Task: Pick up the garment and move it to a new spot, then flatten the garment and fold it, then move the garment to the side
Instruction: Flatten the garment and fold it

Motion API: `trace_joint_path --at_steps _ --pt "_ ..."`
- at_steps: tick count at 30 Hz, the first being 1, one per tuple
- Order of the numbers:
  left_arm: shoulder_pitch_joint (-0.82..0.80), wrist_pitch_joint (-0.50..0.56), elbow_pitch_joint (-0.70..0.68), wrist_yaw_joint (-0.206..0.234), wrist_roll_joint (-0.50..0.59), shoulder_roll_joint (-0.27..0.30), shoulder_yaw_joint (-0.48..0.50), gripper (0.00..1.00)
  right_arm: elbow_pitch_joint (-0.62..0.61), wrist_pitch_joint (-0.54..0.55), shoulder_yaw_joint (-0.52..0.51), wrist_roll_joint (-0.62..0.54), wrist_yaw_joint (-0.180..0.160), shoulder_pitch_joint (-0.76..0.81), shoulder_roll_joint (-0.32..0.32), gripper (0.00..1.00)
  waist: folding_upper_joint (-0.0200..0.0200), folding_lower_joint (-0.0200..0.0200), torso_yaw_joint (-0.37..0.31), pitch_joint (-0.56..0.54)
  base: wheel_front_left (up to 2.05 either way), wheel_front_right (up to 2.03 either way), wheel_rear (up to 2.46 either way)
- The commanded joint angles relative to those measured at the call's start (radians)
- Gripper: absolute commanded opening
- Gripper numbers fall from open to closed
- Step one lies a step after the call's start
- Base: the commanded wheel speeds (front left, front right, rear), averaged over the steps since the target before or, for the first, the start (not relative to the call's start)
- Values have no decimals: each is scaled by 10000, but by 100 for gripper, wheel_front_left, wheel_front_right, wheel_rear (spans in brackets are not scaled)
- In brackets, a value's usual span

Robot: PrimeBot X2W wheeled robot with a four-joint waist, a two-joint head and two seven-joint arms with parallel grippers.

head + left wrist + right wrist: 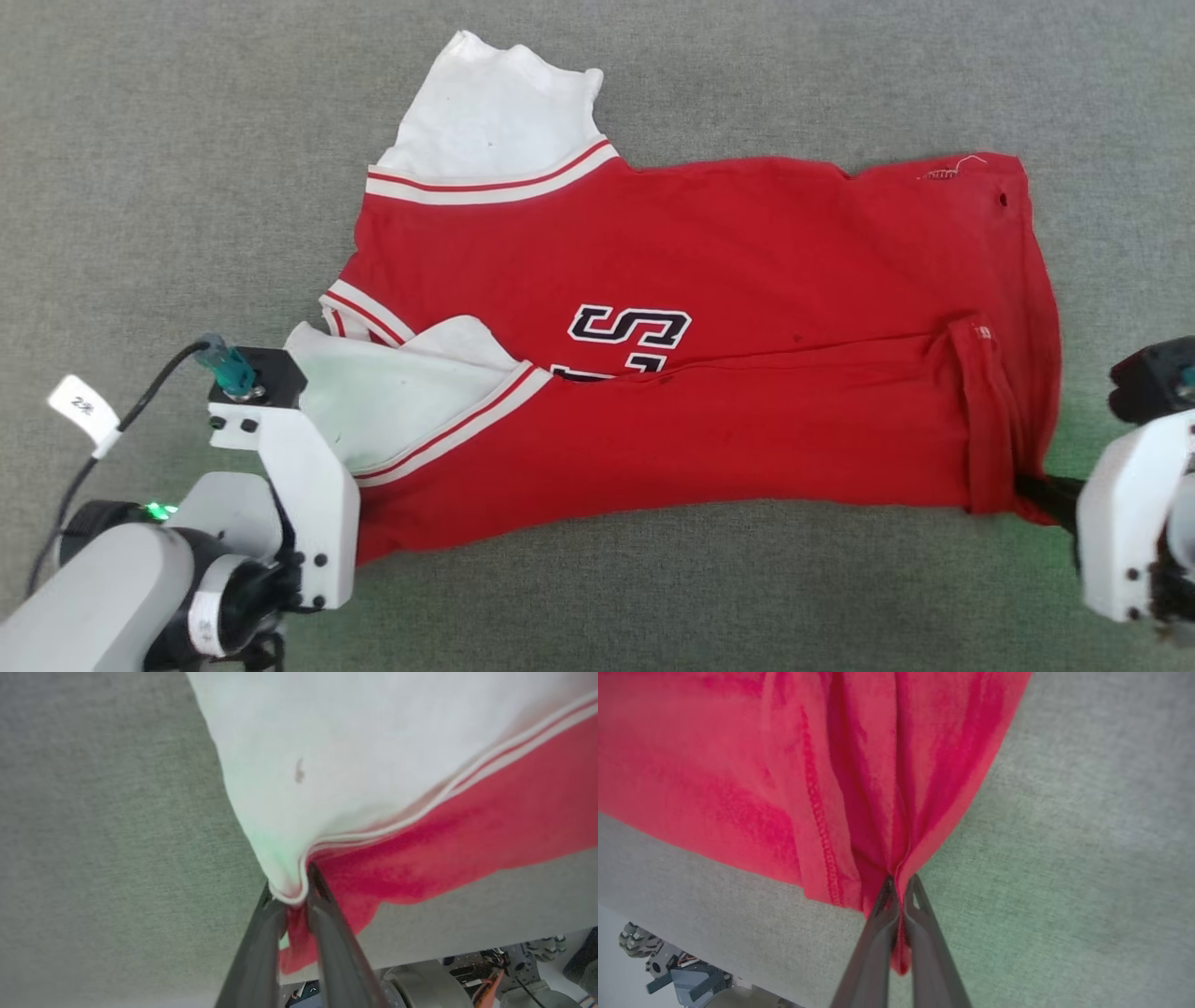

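The red garment [747, 280] lies spread across the grey cloth surface, with a white sleeve at the top left and a second white sleeve folded over its lower left. A dark letter print shows near its middle. My left gripper [294, 891] is shut on the garment's edge where white sleeve [327, 756] meets red cloth; in the head view its wrist [299, 485] covers that corner. My right gripper [900, 884] is shut on the bunched red hem [896, 788] at the lower right corner, where its dark fingers [1041, 490] pinch the cloth.
The grey fabric-covered table [140, 187] runs on all sides of the garment, with bare room at left, above and along the front. Its front edge [691, 952] shows in both wrist views, with robot base parts [467, 980] below it.
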Motion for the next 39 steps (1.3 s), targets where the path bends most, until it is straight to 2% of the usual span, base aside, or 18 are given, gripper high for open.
trace_joint_path --at_steps 1,2,4,5,6,7,8,14,18,22,27,30,35,39 --pt "25 -130 203 -119 -22 -134 -44 85 191 -202 105 -158 -2 -15 114 0 0 0 -15 27 0 0 0" --pt "-37 -212 404 -186 -62 -241 -46 100 388 -370 195 -126 -1 -81 267 0 0 0 -31 46 0 0 0" --pt "-155 -348 803 -328 -114 -414 -55 100 807 -663 407 -226 -1 -209 384 15 0 0 -68 64 0 0 0" --pt "-190 -442 960 -369 -117 -453 -17 100 980 -811 496 -242 -1 -303 411 50 0 0 -91 64 0 0 0" --pt "-238 -502 1106 -413 -119 -476 16 100 1114 -943 569 -213 -2 -369 448 79 0 0 -113 56 0 0 0" --pt "-300 -561 1185 -442 -109 -467 54 100 1217 -1038 652 -200 -2 -428 424 96 0 0 -129 38 0 0 0" --pt "-370 -601 1209 -469 -117 -439 114 100 1275 -1128 705 -181 -2 -494 376 100 0 0 -145 16 0 0 0" --pt "-538 -528 489 -313 3 155 531 100 939 -1857 652 -98 -2 -585 -29 100 0 0 -238 -262 0 0 0" --pt "-807 -268 -158 -129 169 712 823 100 443 -2559 515 -135 -2 -537 18 100 0 0 -352 -417 0 0 0" --pt "-1233 9 -497 -225 266 1060 917 100 11 -3246 359 -289 -1 -645 186 100 0 0 -509 -461 0 0 0" --pt "-2399 -40 -204 -908 674 1209 863 100 -477 -4661 435 -876 -1 -1006 519 100 0 0 -972 -391 0 0 0" --pt "-3251 36 350 -1402 911 1011 688 100 -553 -5587 657 -1277 -1 -1319 701 100 0 0 -1340 -264 0 0 0" --pt "-4716 -207 1809 -2333 1060 420 439 100 -358 -7345 903 -1851 -1 -1965 1398 100 0 0 -2038 46 0 0 0" --pt "-5734 -445 3181 -2992 1233 69 293 100 -81 -8327 1104 -2279 -1 -2269 1869 100 0 0 -2554 299 0 0 0"
